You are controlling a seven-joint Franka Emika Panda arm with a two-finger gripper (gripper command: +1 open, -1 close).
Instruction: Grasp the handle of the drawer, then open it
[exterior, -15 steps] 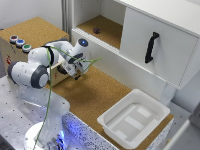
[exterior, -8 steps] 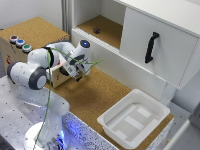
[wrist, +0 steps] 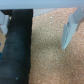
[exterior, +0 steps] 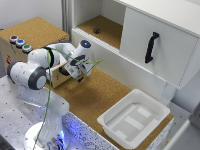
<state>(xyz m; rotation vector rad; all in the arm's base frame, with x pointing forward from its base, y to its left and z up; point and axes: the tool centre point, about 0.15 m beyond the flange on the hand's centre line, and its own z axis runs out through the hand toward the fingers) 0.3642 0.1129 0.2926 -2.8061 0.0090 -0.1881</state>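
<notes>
The low cork-topped wooden box [exterior: 35,29] stands at the exterior view's left, with coloured round buttons [exterior: 20,43] on top. Its pale wooden drawer [exterior: 59,79] front faces my gripper [exterior: 76,73], which sits right against it and hides the handle in that view. In the wrist view the black bar handle [wrist: 17,47] fills one side, very close and blurred. It lies between my two fingers, close to one of them, while the other finger [wrist: 71,27] stands well apart over the cork. The gripper [wrist: 35,40] is open around the handle.
A big white cabinet [exterior: 150,55] with a black door handle [exterior: 151,46] and an open cork-lined shelf [exterior: 102,27] stands behind. A white plastic tub [exterior: 134,120] sits on the cork floor [exterior: 95,95] toward the exterior view's right.
My gripper has dropped a little lower against the drawer front. The fingers stay apart, and the box has not visibly moved.
</notes>
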